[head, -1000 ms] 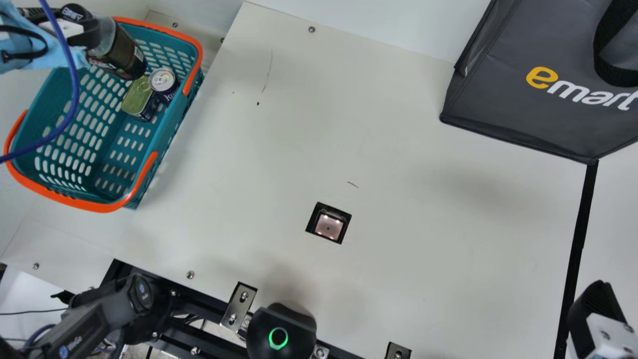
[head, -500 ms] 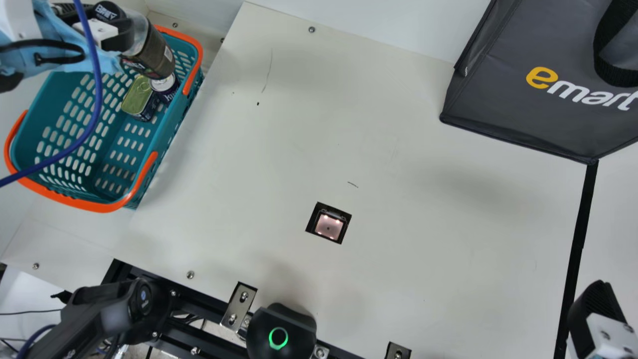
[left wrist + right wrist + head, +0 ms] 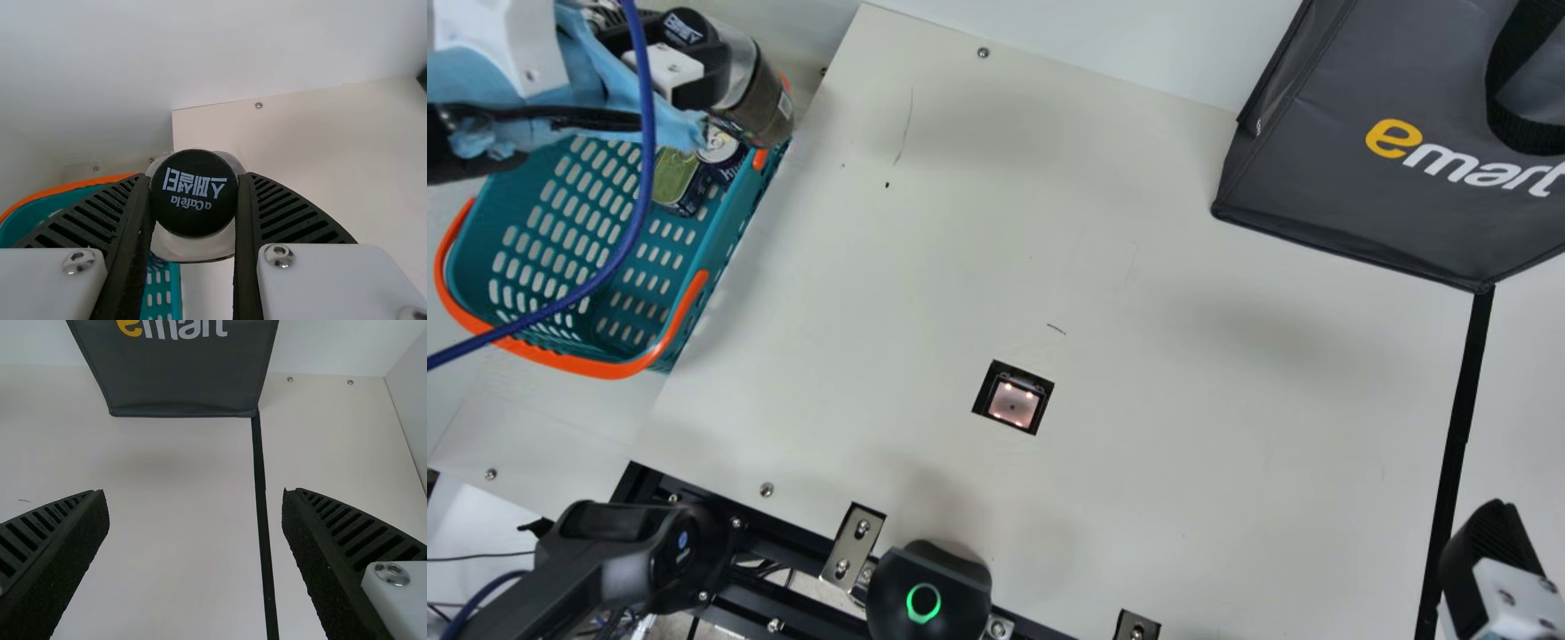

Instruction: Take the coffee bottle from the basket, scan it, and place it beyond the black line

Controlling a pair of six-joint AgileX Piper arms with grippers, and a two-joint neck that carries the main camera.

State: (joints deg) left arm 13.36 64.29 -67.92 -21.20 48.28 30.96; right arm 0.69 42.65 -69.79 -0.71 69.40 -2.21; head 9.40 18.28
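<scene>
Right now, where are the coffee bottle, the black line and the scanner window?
Coffee bottle [image 3: 194, 195]: left wrist view, its cap.
Black line [image 3: 1456, 444]: main view, its middle.
Scanner window [image 3: 1013, 405]: main view, its lit pane.

Place: robotics lab, bench set up like a shop checkout
Lab signs: robot arm, bolted metal brackets, black frame and loose cables by the table
Shop signs: teal shopping basket with groceries, scanner window set in tabletop, dark shopping bag
Walls: plain white
</scene>
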